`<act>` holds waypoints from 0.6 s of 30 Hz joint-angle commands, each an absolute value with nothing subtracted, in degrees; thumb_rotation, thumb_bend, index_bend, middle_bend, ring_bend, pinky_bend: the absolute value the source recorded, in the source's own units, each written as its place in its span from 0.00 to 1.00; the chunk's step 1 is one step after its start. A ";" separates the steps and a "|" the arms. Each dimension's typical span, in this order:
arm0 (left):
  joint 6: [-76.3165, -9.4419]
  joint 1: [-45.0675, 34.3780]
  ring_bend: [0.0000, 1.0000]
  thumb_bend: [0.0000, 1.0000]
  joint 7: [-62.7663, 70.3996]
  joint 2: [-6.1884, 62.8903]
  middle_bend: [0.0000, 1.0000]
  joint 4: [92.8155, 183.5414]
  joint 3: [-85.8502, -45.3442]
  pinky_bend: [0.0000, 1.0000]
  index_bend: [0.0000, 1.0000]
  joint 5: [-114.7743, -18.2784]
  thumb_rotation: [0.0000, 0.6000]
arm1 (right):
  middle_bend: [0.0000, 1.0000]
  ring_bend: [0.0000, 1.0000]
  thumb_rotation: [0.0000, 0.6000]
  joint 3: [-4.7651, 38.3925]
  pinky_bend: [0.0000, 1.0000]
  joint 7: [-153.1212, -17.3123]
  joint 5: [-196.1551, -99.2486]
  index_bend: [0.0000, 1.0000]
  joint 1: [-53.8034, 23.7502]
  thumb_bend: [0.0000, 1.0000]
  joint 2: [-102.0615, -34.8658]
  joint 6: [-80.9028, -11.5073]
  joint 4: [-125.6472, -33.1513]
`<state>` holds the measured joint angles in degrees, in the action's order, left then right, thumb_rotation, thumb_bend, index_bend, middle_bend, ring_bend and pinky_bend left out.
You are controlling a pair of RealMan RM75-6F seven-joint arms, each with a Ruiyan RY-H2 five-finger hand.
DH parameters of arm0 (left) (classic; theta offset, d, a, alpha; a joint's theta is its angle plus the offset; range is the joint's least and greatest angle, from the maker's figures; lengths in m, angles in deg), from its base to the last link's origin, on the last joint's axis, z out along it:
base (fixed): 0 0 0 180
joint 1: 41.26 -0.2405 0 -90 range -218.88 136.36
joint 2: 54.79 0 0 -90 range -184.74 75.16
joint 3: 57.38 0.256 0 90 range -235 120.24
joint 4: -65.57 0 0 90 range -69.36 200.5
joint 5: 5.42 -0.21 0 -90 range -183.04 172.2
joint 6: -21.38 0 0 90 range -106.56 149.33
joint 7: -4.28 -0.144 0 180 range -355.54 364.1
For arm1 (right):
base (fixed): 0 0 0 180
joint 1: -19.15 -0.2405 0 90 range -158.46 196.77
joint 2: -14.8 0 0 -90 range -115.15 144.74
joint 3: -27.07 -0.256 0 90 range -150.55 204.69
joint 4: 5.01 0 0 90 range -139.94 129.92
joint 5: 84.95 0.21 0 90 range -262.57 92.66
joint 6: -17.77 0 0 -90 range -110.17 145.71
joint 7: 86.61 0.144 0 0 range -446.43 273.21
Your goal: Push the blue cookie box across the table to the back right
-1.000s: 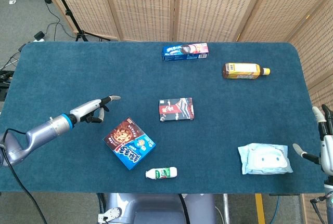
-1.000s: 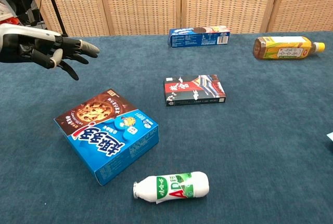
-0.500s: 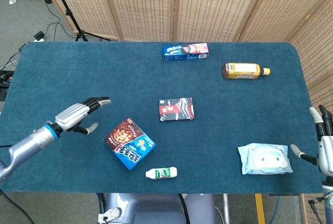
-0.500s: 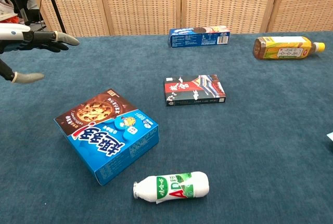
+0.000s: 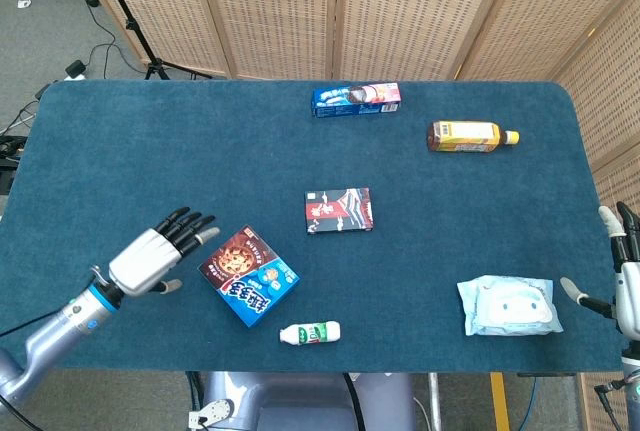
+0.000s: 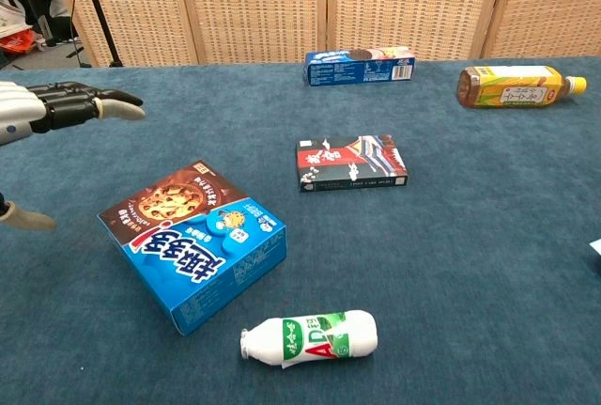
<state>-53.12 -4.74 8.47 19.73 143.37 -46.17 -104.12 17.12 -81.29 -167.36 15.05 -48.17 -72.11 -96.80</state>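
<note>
1. Left hand (image 5: 150,259): empty, its fingers (image 5: 190,227) spread and extended, thumb held apart. The fingertips sit off the far-left edge of the box; contact cannot be confirmed in either view.
2. Task object: the blue cardboard cookie box with a chocolate-chip cookie picture (image 5: 249,275) lies flat and skewed on the worktop, directly ahead of the left fingers, at front left of centre.
3. Right hand (image 5: 622,276): at the far right edge, fingers open and upright, holding nothing, well apart from the box and just beyond a pale blue soft packet (image 5: 508,305).
4. Risk, rotation: the box sits at an angle to the fingers. A push on one corner would likely spin it rather than drive it.
5. Risk, obstruction: a black and red flat carton (image 5: 339,210) lies beyond the box along the line to the back right. A straight push would probably carry it along or jam.
6. Risk, bystanders: a small white bottle with green label (image 5: 310,332) lies on its side near the box and may roll if clipped. An amber drink bottle (image 5: 471,136) and a long blue biscuit pack (image 5: 356,98) occupy the far end.
7. Surface: dark blue carpet-like worktop (image 5: 130,141); drag is likely high.
8. Room: woven folding screens (image 5: 400,11) behind; grey floor with cables at far left.
</note>
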 commanded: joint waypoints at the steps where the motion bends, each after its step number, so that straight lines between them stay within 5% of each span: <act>1: -52.13 -4.96 0.00 0.03 7.68 21.50 0.00 145.07 -46.86 0.00 0.00 -105.41 1.00 | 0.00 0.00 1.00 17.10 0.00 -81.27 -167.34 0.00 15.08 0.00 -48.14 -72.17 -96.82; 18: -45.56 -3.27 0.00 0.04 1.04 24.78 0.00 147.90 -47.78 0.00 0.00 -108.30 1.00 | 0.00 0.00 1.00 16.80 0.00 -80.38 -166.68 0.00 15.16 0.00 -47.87 -71.93 -96.56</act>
